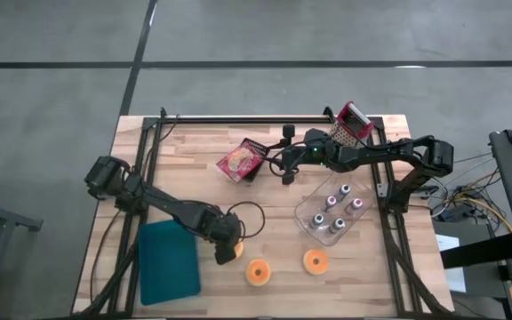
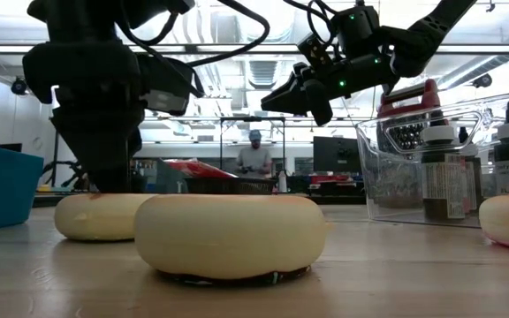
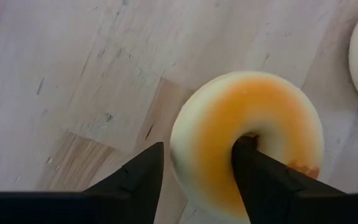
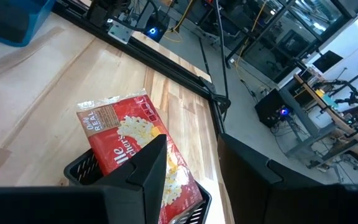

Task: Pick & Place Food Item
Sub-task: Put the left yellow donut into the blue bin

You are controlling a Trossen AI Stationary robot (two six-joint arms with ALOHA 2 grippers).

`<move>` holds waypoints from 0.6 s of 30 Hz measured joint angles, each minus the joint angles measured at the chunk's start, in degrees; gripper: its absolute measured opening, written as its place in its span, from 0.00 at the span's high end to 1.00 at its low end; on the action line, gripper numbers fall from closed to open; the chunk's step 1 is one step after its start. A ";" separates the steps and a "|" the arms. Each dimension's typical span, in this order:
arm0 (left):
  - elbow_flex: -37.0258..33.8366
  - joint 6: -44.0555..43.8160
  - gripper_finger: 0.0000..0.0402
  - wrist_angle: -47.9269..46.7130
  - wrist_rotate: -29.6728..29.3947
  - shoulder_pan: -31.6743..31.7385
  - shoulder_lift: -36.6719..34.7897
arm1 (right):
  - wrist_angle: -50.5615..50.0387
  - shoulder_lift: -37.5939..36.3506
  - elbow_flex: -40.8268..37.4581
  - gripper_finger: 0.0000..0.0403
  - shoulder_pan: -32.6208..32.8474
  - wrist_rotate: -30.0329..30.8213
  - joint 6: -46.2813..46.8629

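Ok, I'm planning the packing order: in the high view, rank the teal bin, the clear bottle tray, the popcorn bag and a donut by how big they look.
1. Teal bin
2. Clear bottle tray
3. Popcorn bag
4. Donut

This overhead camera sees all four lying on the table, so nearness hardly skews the order.

From my low view, the left donut (image 2: 95, 215) sat half hidden behind another; bottle labels (image 2: 444, 187) seemed only partly readable.
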 joint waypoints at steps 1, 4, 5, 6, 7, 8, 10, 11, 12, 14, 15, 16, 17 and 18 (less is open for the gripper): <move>0.00 0.09 0.54 0.13 0.00 0.00 -0.04 | 0.01 -0.01 -0.01 0.65 0.00 0.01 0.07; 0.00 0.60 0.57 0.61 0.18 0.00 -0.30 | 0.01 0.00 -0.01 0.65 0.00 0.02 -0.03; 0.00 0.81 0.59 0.65 0.20 0.00 -0.41 | 0.00 -0.01 -0.02 0.65 0.00 0.02 0.04; 0.00 0.90 0.60 0.68 0.21 0.00 -0.47 | 0.00 -0.01 0.00 0.65 0.00 0.01 0.07; 0.00 0.94 0.61 0.77 0.20 0.00 -0.48 | 0.02 0.00 0.00 0.65 0.00 0.02 0.06; 0.00 0.94 0.62 0.83 0.20 0.00 -0.48 | 0.01 -0.01 -0.01 0.65 0.00 0.02 -0.02; -0.02 1.18 0.65 0.83 0.22 0.00 -0.48 | 0.00 -0.01 -0.01 0.65 0.00 0.02 0.03; -0.02 1.18 0.66 0.85 0.26 0.00 -0.48 | 0.00 0.01 -0.01 0.65 0.00 0.02 0.08; -0.02 1.18 0.67 0.85 0.39 0.00 -0.48 | 0.00 0.00 0.00 0.65 0.00 0.02 0.06; -0.02 1.18 0.69 0.84 0.39 0.00 -0.48 | 0.01 0.00 0.00 0.65 0.00 0.01 -0.03; -0.02 1.18 0.69 0.85 0.39 0.00 -0.48 | 0.00 -0.01 0.00 0.65 0.00 0.02 0.05; -0.02 1.18 0.70 0.85 0.39 0.00 -0.48 | 0.00 0.00 -0.01 0.65 0.00 0.02 0.06; -0.02 1.18 0.70 0.85 0.39 0.00 -0.48 | 0.01 0.00 -0.02 0.65 0.00 0.01 0.01; -0.02 1.18 0.70 0.85 0.39 0.00 -0.48 | 0.00 -0.01 0.00 0.65 0.00 0.02 -0.03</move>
